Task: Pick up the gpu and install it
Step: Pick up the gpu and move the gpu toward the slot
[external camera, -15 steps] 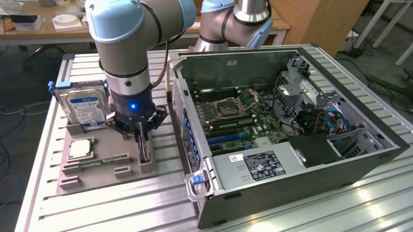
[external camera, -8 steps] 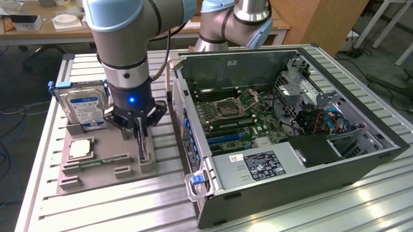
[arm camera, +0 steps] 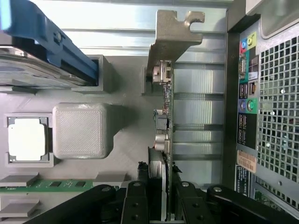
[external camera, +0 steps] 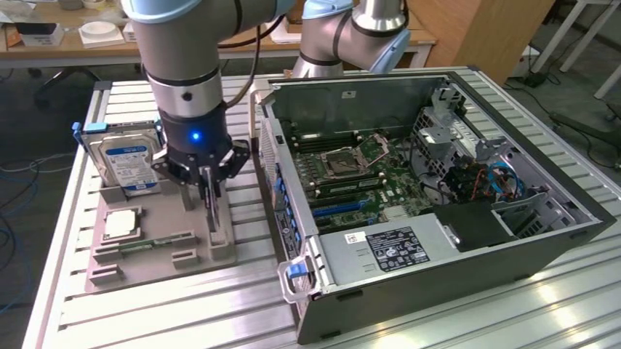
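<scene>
gpu (arm camera: 166,107) upright, edge-on — clamped inside gripper (arm camera: 162,189)

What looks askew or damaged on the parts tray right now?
Nothing stands out. The gpu stands upright in the tray with the tool closed around it; the hard drive, memory stick and open computer case look in order.

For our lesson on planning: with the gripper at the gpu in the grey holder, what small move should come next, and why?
Probably a short straight lift: the gripper looks closed on the gpu, which stands on edge in the grey holder, beside the open computer case.
</scene>
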Robot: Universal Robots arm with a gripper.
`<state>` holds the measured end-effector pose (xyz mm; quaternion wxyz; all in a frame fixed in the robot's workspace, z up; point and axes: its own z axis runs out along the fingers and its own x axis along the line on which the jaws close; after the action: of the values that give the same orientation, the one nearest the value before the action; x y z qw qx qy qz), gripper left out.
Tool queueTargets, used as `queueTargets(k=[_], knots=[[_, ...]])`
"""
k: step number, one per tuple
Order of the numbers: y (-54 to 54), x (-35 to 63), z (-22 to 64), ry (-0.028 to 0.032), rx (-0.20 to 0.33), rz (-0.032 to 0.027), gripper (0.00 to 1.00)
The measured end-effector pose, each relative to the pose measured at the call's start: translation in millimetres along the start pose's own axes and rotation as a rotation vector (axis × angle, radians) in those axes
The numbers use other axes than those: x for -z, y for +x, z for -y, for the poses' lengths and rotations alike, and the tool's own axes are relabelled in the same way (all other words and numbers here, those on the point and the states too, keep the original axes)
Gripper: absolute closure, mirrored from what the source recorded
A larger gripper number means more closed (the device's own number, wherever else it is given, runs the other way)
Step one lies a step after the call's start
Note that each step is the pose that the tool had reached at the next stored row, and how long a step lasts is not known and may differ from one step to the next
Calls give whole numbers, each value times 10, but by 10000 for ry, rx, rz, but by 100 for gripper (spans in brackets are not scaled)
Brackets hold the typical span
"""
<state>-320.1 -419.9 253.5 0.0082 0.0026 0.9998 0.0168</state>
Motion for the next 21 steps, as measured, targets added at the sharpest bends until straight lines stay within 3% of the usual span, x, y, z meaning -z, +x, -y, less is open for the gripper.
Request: queueTargets(k=[11,21], knots=[[-4,216,-6,-1,0,0,73],[-8,537,-15,0,0,-1,73]])
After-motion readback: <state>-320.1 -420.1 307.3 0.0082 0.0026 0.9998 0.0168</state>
